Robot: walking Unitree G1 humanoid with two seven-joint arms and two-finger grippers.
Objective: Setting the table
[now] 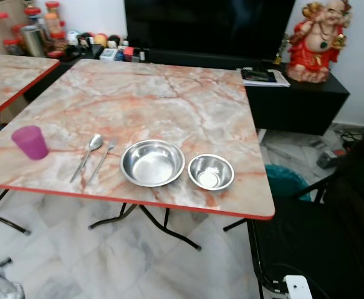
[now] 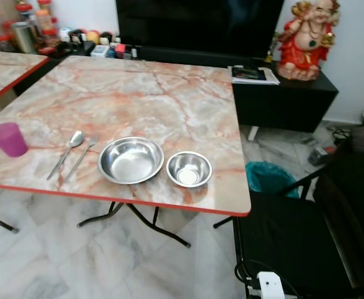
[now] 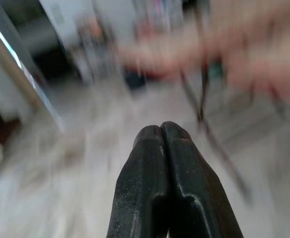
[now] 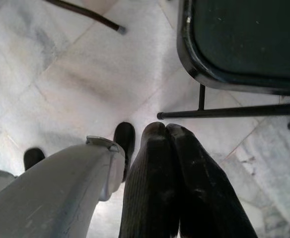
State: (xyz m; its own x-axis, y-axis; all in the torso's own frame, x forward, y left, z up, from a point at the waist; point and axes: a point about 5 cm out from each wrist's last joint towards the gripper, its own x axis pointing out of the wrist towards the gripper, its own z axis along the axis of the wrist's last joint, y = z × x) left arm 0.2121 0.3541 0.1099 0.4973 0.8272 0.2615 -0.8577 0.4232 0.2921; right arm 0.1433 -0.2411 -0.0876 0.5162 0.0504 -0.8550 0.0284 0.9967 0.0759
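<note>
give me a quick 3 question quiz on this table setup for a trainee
1. True or false: the purple cup stands right of both bowls.
2. Which lies nearer the large bowl: A) spoon B) fork?
3. Fill in: the small bowl sits to the large bowl's ____.

Key: 1 false, it stands at the left end of the row. 2 B. 3 right.

Both grippers, left gripper and right gripper, hang shut, off the table.

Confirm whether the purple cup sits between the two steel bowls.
No. The purple cup stands alone at the table's left edge, beyond the spoon and fork, while the large bowl and small bowl sit side by side.
</note>
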